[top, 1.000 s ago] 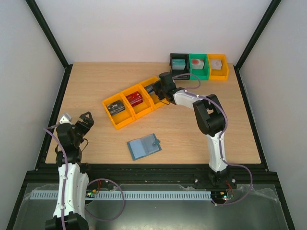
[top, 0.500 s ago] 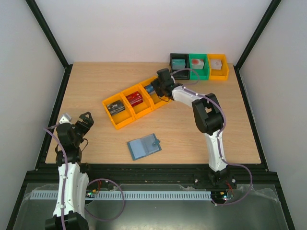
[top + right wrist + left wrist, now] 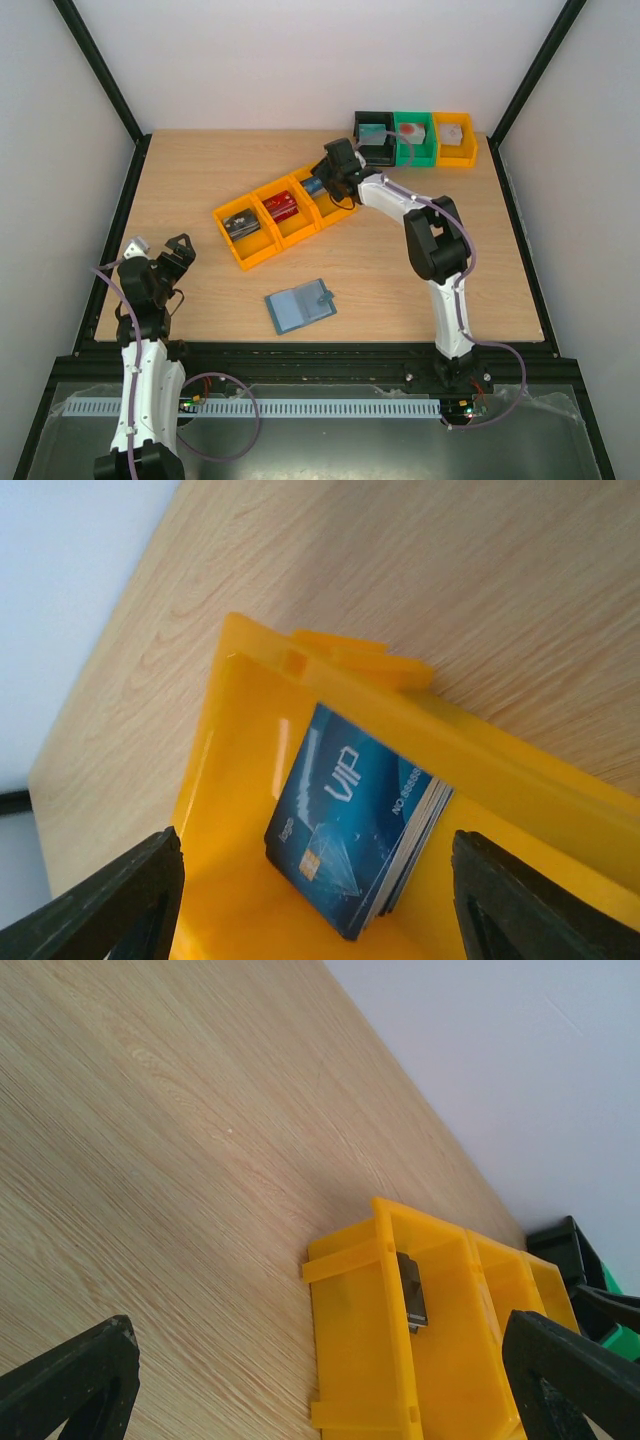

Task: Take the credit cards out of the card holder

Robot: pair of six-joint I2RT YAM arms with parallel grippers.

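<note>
A blue-grey card holder [image 3: 300,307] is seen lying open on the wooden table [image 3: 200,170], near its near edge and between the two arms. The credit cards are found out of it, sorted into a yellow three-part tray [image 3: 262,255] that is set slantwise further back. Dark cards [image 3: 240,224] are held in the near left part, red cards [image 3: 281,206] in the middle part, and a small stack of blue cards [image 3: 350,830] marked "VIP" in the far right part, leaned against its wall.

The right gripper [image 3: 312,880] is held above that far right part, over the blue stack. Its jaws are spread wide and nothing is gripped between them.

The left gripper [image 3: 320,1380] is held above the near left of the table, well apart from the tray and the holder. Its jaws are likewise spread wide with nothing between them.

A row of three bins [image 3: 415,158], black, green and yellow, is placed at the far right.
</note>
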